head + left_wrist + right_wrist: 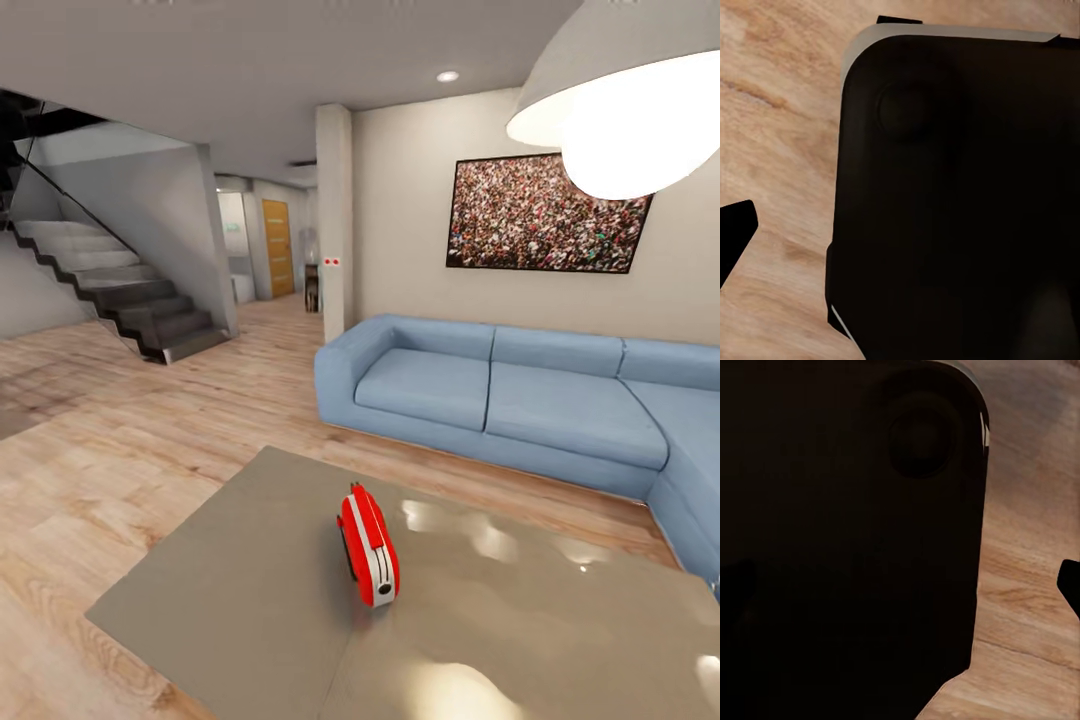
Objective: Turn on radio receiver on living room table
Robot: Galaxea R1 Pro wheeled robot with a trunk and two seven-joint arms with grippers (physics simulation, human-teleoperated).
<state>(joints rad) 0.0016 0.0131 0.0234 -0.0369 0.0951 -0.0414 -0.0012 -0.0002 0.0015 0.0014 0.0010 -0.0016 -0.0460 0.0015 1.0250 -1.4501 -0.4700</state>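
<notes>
Radio (368, 548): standing on edge on the glossy grey worktop (230, 590), near its middle, narrow white-banded side facing the head camera, red faces turned to either side. Sofa (520, 400) lying beyond the worktop; lamp (625, 110) hanging overhead.

Tools: wrist views showing a dark rounded robot body panel (960, 202) above wood floor (780, 112); a dark sliver at the frame edge possibly being a fingertip. Cannot tell whether either tool is spread or pressed together. Radio therefore lying well ahead of both tools, out of reach for now.

Handling, judged:
- Small, rigid plastic shell; probably light.
- Standing tall on a narrow base, so likely tipping under a sideways push.
- Glossy worktop likely letting it slide.

Contact, judged:
- Dial and handle not clearly made out from here.
- Pressing the control with one fingertip, gently.
- Bracing the opposite red face, or pinching across both faces, if toppling threatens.
</notes>
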